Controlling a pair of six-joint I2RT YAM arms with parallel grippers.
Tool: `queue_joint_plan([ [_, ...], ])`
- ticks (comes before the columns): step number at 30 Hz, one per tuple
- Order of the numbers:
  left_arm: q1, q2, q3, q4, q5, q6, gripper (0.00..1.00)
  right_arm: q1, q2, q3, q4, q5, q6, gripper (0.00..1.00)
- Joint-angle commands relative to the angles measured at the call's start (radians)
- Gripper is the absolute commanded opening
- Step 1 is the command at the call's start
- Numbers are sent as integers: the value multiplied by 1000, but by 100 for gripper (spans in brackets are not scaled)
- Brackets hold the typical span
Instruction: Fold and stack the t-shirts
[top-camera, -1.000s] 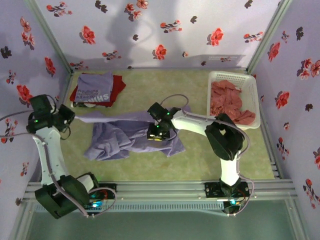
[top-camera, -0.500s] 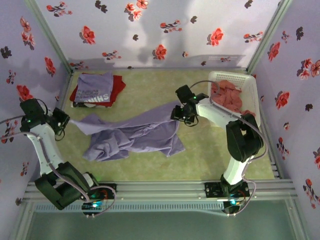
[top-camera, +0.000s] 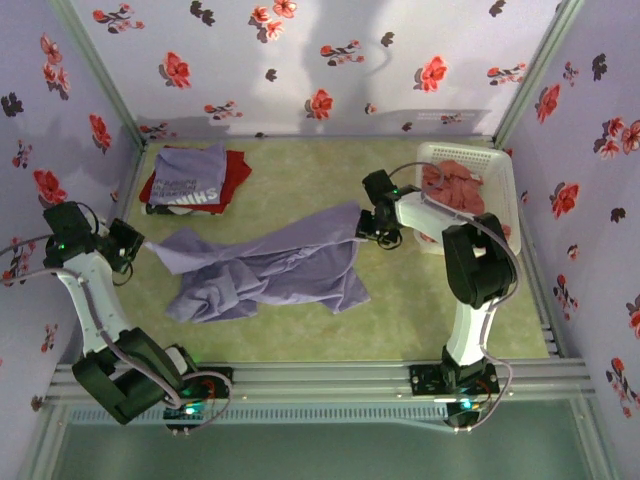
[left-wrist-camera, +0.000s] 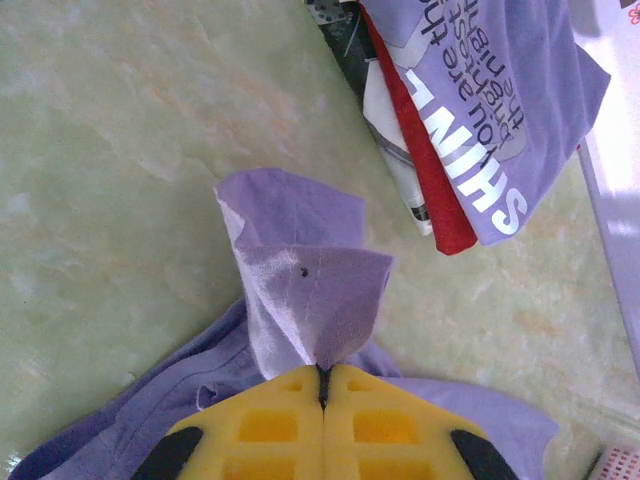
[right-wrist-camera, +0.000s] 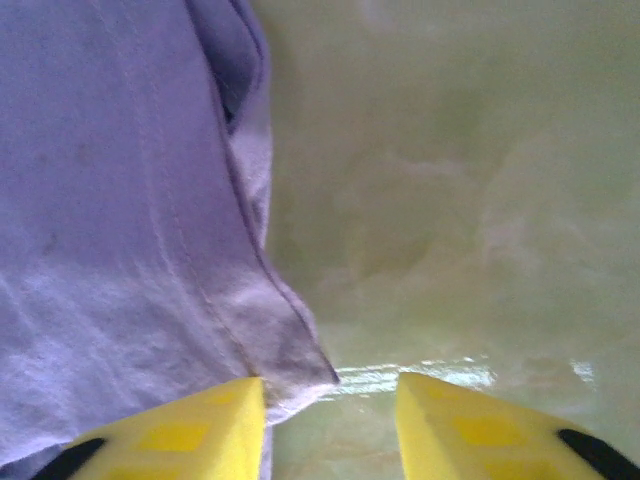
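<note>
Okay, the plain lavender-purple soft cloth t-shirt (top-camera: 270, 268) is lying rumpled and half spread out on the pale green marbled table top (top-camera: 430, 310). It is sitting roughly mid-table, stretching left to right between the two arms.

The left gripper (top-camera: 137, 245) is sitting at the left side of the table and is clamping the shirt's left corner. In the left wrist view its yellow foam fingers (left-wrist-camera: 270, 425) are pressing flat together, with a peak of lavender cloth sticking out from between them.

The right gripper (top-camera: 370, 230) is hanging at the shirt's far right corner. In the right wrist view its fingers (right-wrist-camera: 185, 435) are standing apart, with bare table showing in the gap. The shirt's hemmed corner is lying against the inner edge of one finger and poking slightly into the gap, and it is not being pinched.

At the far left of the table, a folded purple t-shirt with white lettering (top-camera: 195, 172) is resting on top of a folded red t-shirt (top-camera: 236, 172), well apart from the lavender one. Something white and dark is peeking out under that pile in the left wrist view, and I cannot tell what it is.

At the far right, a white slatted plastic basket (top-camera: 465, 150) is holding crumpled salmon-red t-shirts (top-camera: 452, 183). The right gripper is sitting just beside its left wall.
</note>
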Motion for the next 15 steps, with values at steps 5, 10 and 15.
queue_joint_plan([
  [5, -17, -36, 9, -26, 22, -10, 0, -13, 35, 37, 69, -56, -31, 34],
  [10, -20, -36, 11, -31, 23, -7, 0, -19, 44, 28, 86, -67, -20, 49],
  [15, -19, -39, 15, -39, 22, -5, 0, -24, 41, 14, 118, -87, -4, 28],
])
